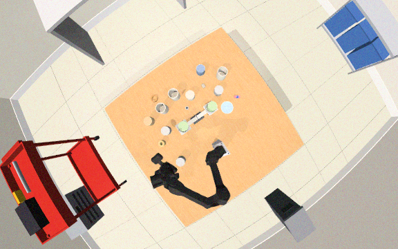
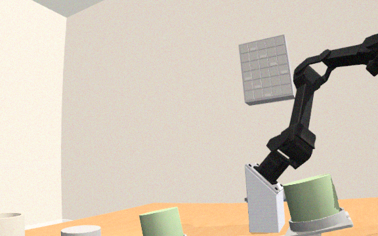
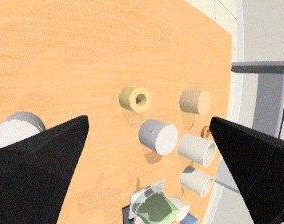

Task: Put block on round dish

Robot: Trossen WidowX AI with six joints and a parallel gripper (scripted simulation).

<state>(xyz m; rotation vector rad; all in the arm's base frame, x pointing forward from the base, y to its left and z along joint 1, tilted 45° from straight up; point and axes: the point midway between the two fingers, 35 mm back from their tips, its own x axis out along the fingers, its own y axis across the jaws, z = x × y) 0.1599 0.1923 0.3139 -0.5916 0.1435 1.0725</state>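
Two green cups (image 1: 183, 126) (image 1: 212, 106) sit on the balance (image 1: 197, 117), dish (image 1: 226, 107) at 3 o'clock of it. Gripper (image 1: 158, 160), at 7 o'clock, gapes wide, empty. Block apparently hidden.

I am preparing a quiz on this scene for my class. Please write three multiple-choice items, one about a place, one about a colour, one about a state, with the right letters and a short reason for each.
1. Where does the round dish lie?
A. beside one end of the balance
B. on the red cart
C. under the arm's base

2. What colour are the two cups on the balance?
A. blue
B. pale green
C. red

3. How does the pincer stand?
A. shut on a cup
B. shut on a block
C. open, holding nothing

Answers:
1 A: the top view shows the round dish next to the cup at one end of the balance.
2 B: that cup and the other cup are pale green.
3 C: the pincer has its fingers wide apart with nothing held between them.
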